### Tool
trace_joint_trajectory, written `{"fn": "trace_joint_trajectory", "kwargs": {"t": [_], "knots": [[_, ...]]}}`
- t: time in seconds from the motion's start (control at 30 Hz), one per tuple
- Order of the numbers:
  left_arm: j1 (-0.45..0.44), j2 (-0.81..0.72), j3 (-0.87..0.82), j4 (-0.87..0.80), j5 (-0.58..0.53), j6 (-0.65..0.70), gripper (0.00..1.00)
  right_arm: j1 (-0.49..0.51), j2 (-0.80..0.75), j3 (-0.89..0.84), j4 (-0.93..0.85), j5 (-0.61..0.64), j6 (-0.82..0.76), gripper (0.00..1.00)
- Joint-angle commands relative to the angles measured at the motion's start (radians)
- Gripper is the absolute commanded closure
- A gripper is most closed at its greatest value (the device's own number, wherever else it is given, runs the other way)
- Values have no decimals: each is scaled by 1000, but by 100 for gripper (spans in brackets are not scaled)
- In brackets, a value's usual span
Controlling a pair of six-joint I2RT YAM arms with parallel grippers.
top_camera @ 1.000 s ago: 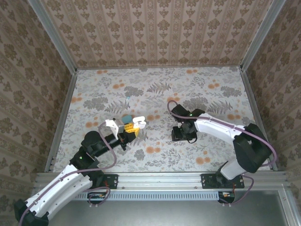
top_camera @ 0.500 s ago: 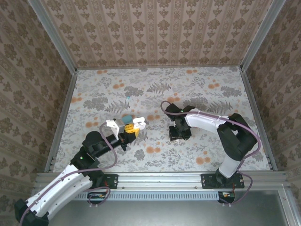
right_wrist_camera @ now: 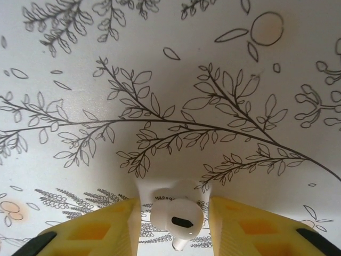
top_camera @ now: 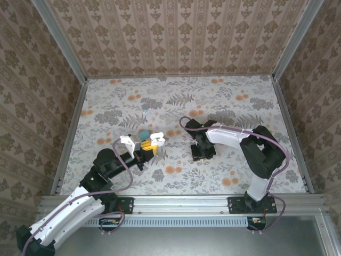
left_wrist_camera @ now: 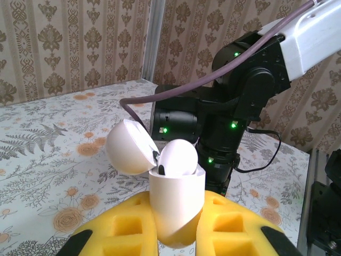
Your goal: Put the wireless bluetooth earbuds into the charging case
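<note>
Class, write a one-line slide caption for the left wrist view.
Left gripper clamps an open white charging case with one earbud seated inside.

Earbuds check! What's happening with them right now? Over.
Left tool shut on open white charging case, one earbud seated. Right tool straddles second white earbud at the tablecloth, grip unclear. Nothing blocking seen.

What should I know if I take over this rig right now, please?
Left tool: shut on the white case, lid open.
Right tool: down at the table, astride a loose bud; grip unclear.
Done: a seated bud shows in the case.
Left: grip the loose bud, seat it in the case.
</note>
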Motion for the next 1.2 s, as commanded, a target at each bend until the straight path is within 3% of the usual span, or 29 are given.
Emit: {"fn": "trace_joint_trajectory", "kwargs": {"t": [0.0,0.33,0.9,1.17], "knots": [[-3,-5,-7,25,-8,-5,100,9,21,26,-44,30,-6,63],[-2,0,-9,37,-8,-6,100,11,7,44,-68,53,-17,80],[-5,129,36,168,30,-6,100,14,-322,193,-179,206,-4,81],[-37,224,77,269,34,22,100,42,-574,223,-87,283,-7,82]]}}
